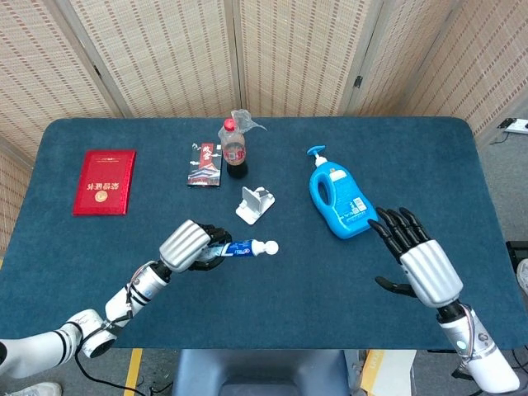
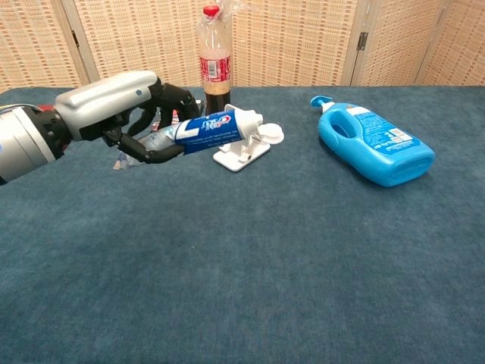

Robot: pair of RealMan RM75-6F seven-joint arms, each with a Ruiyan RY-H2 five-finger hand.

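- Two hands show in the head view, but only one in the chest view: the left hand (image 1: 188, 245) appears in both, while the right hand (image 1: 417, 259) is seen from the head camera alone.
- The left hand has its fingers curled around the tail end of a toothpaste tube (image 1: 244, 247), which it holds lengthwise with the white cap pointing toward the robot's right.
- The chest view makes plain that the tube is lifted off the table (image 1: 272, 322) and held in the air, cap slightly raised; from the head camera alone that height is hard to judge.
- In the chest view the tube crosses in front of a white phone stand (image 2: 242, 152), and its cap overlaps the stand's upper edge. The head view shows them apart, the stand lying farther from the robot than the tube.
- The right hand holds nothing; its dark fingers are spread and point away from the robot, thumb out to the side. It seems to hover over the cloth rather than rest on it, though the head view does not settle this.
- A blue detergent bottle (image 1: 341, 197) lies on its side just beyond the right hand's fingertips.
- A cola bottle (image 1: 233, 149) stands upright at the back, with a small printed packet (image 1: 205, 165) beside it.
- A red booklet (image 1: 104, 181) lies flat well to the left; the chest view shows hardly any of it.
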